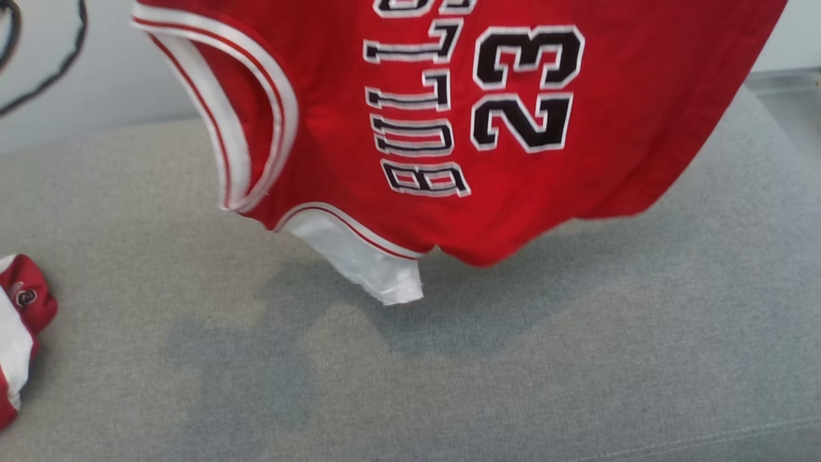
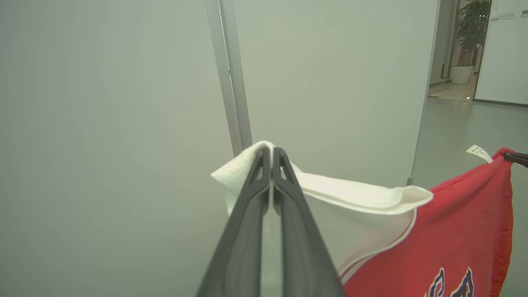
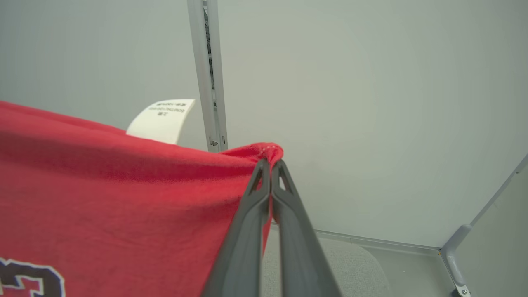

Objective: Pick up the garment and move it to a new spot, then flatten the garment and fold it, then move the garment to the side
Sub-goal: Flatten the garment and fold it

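The garment (image 1: pixel 487 128) is a red sleeveless jersey with white-and-red trim and black "BULLS 23" lettering. It hangs in the air above the grey cushion (image 1: pixel 449 372), its lowest corner just over the fabric. In the left wrist view my left gripper (image 2: pixel 271 153) is shut on the garment's white trimmed edge (image 2: pixel 363 198). In the right wrist view my right gripper (image 3: pixel 271 165) is shut on a red corner of the garment (image 3: pixel 123 198), beside a white care label (image 3: pixel 163 119). The right gripper's dark tip (image 2: pixel 517 157) also shows at the far corner in the left wrist view.
A second red-and-white garment (image 1: pixel 19 321) lies crumpled at the cushion's left edge. A pale wall panel with a metal strip (image 2: pixel 231 82) stands behind. A black cable (image 1: pixel 58 64) hangs at the upper left. A doorway with a potted plant (image 2: pixel 470 37) opens at the right.
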